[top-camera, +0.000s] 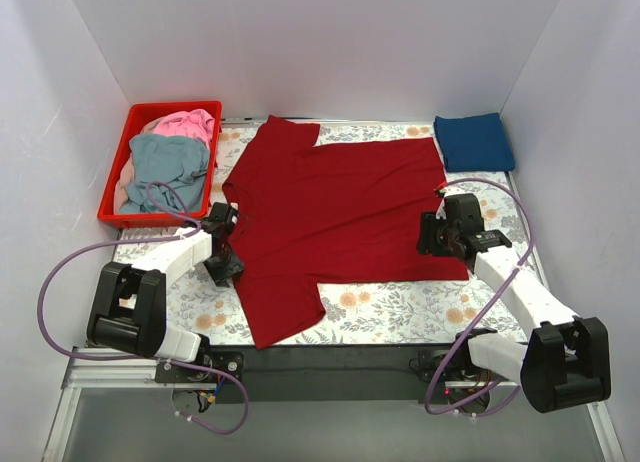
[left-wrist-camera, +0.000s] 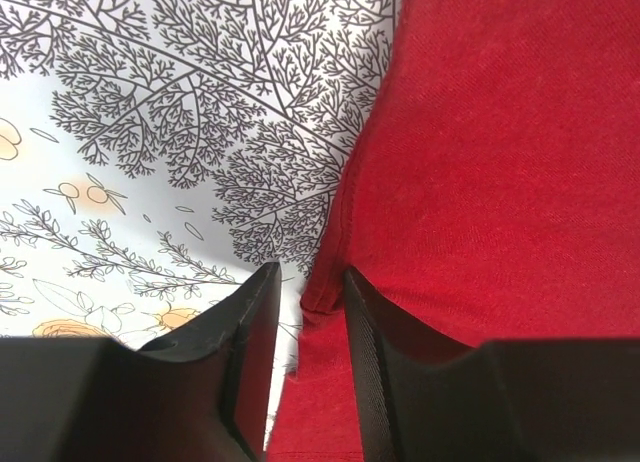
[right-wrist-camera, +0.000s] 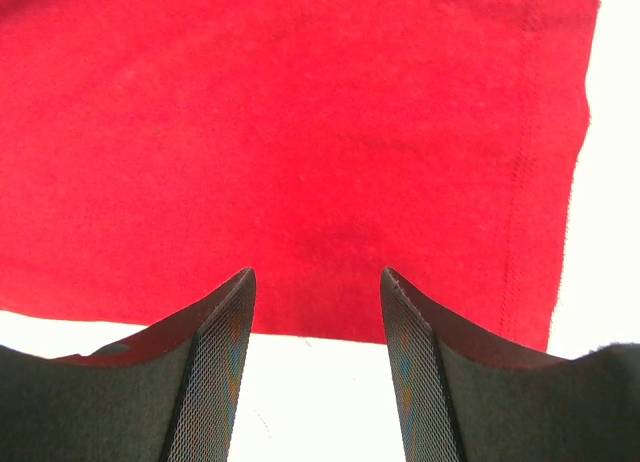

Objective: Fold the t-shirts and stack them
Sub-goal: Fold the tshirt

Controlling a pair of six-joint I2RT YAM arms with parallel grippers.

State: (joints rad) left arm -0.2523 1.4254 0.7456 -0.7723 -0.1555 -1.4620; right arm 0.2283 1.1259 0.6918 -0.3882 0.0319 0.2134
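Observation:
A dark red t-shirt [top-camera: 340, 207] lies spread flat on the flowered table cover, its sleeves at the left and its hem at the right. My left gripper [top-camera: 230, 250] stands over the shirt's left edge by the near sleeve. In the left wrist view its jaws [left-wrist-camera: 308, 277] are narrowly open, and they straddle a raised fold of the red edge [left-wrist-camera: 500, 132] with a slit of cover showing beside it. My right gripper [top-camera: 430, 234] is open at the hem, its fingertips [right-wrist-camera: 318, 277] above the red cloth near its border [right-wrist-camera: 300, 132]. A folded navy blue t-shirt [top-camera: 474, 142] rests at the back right.
A red plastic basket [top-camera: 120, 167] at the back left holds a crumpled pink shirt [top-camera: 188, 124] and a grey-blue one [top-camera: 168, 164]. White walls close in the table on three sides. Purple cables loop beside both arm bases.

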